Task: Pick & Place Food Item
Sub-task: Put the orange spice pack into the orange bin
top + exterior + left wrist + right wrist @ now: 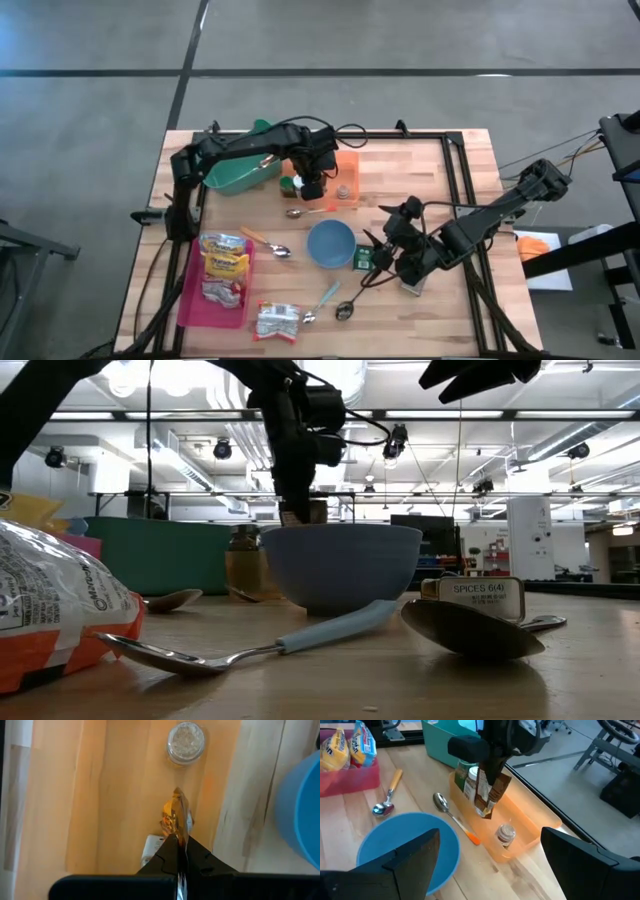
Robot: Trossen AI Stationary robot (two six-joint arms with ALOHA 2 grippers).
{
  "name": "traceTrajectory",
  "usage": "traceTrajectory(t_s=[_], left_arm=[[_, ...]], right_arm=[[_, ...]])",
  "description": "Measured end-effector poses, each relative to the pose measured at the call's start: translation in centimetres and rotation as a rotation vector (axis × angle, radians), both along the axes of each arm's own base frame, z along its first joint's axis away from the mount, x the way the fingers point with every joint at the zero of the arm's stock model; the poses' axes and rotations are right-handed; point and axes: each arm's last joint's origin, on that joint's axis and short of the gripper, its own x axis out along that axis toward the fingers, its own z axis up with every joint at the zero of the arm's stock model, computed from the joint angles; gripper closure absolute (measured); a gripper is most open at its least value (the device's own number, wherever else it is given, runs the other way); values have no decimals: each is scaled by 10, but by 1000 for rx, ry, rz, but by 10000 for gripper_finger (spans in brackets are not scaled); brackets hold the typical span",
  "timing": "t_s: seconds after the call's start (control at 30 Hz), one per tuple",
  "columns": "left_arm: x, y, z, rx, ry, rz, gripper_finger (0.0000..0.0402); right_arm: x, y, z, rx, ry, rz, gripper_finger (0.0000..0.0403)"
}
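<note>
From above, the left claw [312,186] hangs over the orange tray [347,163] at upper centre of the wooden table [440,170], clamped on a brown foil packet [313,191]. A green bin [240,172] sits to the tray's left, a blue bowl [330,243] below it at centre. The right claw [378,258] hovers beside the bowl at lower right of centre, fingers apart and empty, next to a small spice tin [361,259]. A pink tray [215,305] of snack bags lies at lower left.

At table level, the blue bowl [341,565] stands at centre with a blue-handled spoon [240,648] lying in front; the spice tin [473,598] stands at right, an orange snack bag [55,610] at far left.

The left wrist view looks past shut fingers [170,852] gripping the packet [175,817] above the orange tray floor [120,795], a small lidded jar [186,742] at top centre.

The right wrist view shows the packet [490,795] dangling from the left claw [487,772] over the orange tray [530,827] at frame centre, the jar [505,834] below it, an orange-handled spoon [452,815] left of the tray.
</note>
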Motion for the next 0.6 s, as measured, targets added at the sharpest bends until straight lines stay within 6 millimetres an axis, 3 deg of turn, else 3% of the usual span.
traceTrajectory(t_s=[0.6], left_arm=[[1,-1,0,2,-3,-18,401]], right_arm=[[0,0,-1,-4,6,2,59]])
